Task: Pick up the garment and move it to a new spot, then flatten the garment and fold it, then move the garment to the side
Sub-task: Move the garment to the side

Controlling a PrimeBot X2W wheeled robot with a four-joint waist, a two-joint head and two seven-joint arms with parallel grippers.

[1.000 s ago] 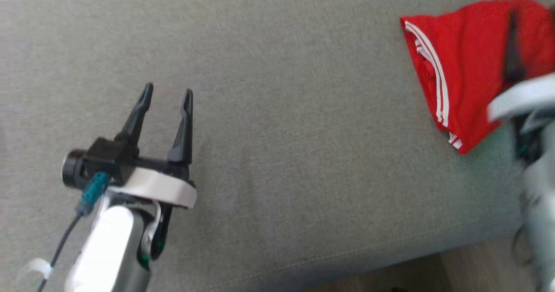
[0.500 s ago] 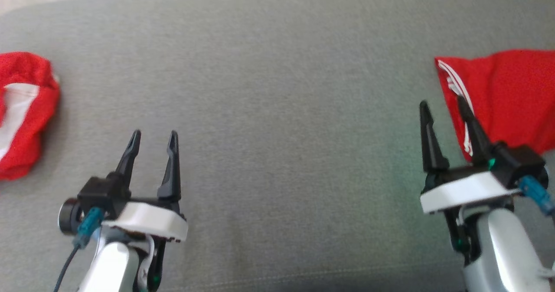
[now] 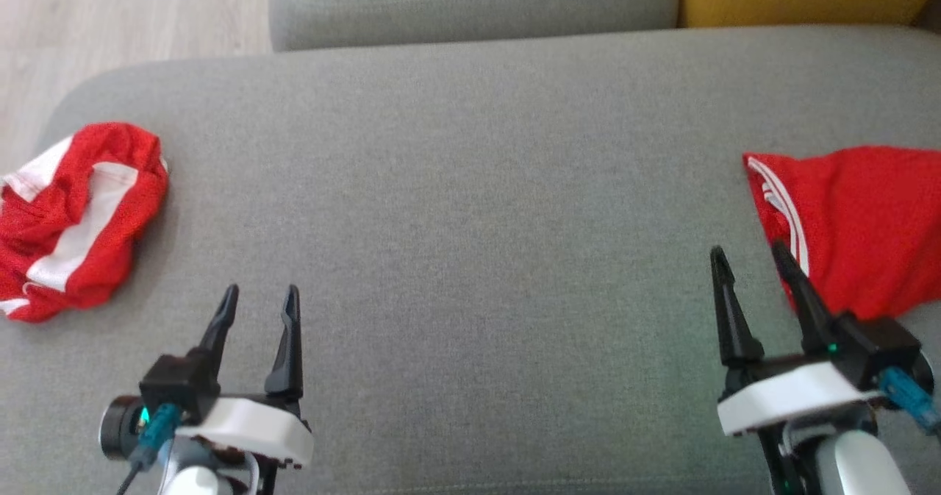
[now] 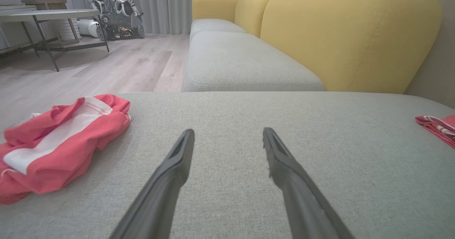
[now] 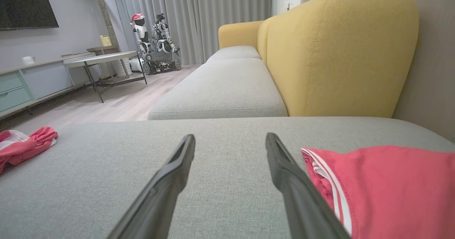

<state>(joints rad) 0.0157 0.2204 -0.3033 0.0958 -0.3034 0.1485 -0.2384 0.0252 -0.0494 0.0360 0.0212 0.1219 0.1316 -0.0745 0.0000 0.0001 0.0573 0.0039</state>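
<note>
Above the near edge of the grey sofa seat [image 3: 470, 186], the left tool [image 3: 262, 290] and right tool [image 3: 747, 251] gape wide, empty. The crumpled red garment [image 3: 73, 215] lies at the seat's left end, a flat red garment [image 3: 860, 223] at its right end.

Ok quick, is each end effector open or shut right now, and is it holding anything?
Left end effector: open, holding nothing.
Right end effector: open, holding nothing.

On the seat [image 3: 470, 186], the left garment [image 3: 73, 219] is lying at mid left, the right garment [image 3: 860, 223] at mid right; the right gripper [image 3: 747, 251] is hanging just beside it, the left gripper [image 3: 262, 290] lower left.
</note>
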